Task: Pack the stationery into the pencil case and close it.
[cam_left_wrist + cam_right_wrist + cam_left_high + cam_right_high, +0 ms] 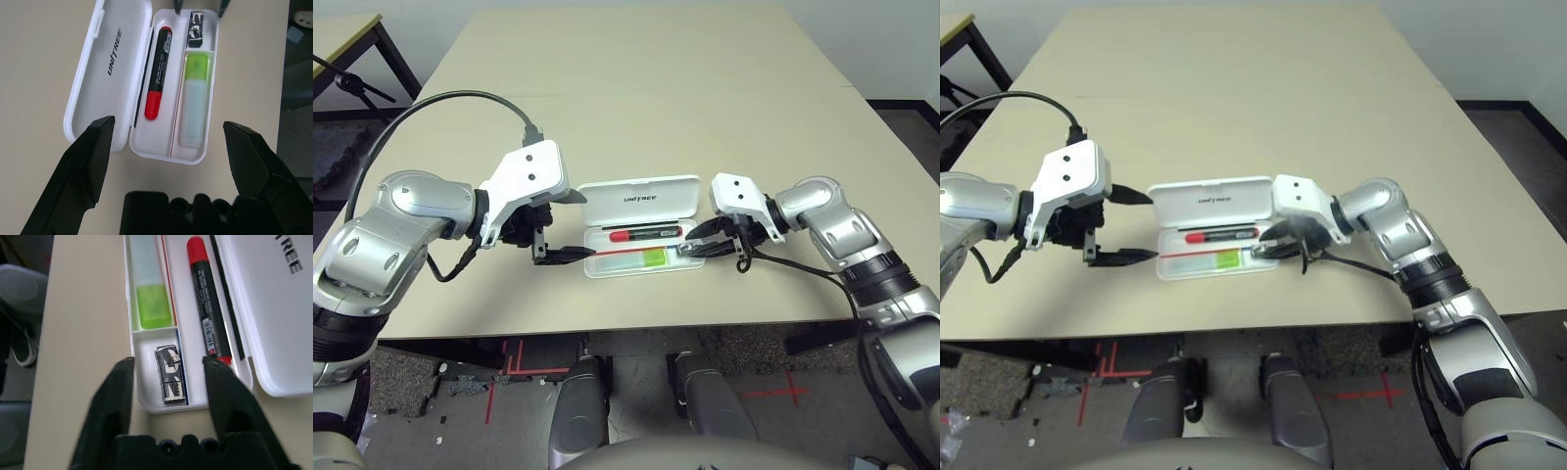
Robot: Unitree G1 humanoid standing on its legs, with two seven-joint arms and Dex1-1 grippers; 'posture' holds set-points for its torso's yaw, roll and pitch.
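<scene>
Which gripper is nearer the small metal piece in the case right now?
Right. The right gripper straddles the metal piece at the pencil case's end, open. The left gripper stands open off the opposite end, apart from the case.

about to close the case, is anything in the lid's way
The right pincer hangs over the tray's end, straddling the small metal piece, so it stands in the lid's path. Both markers lie flat inside.
</scene>
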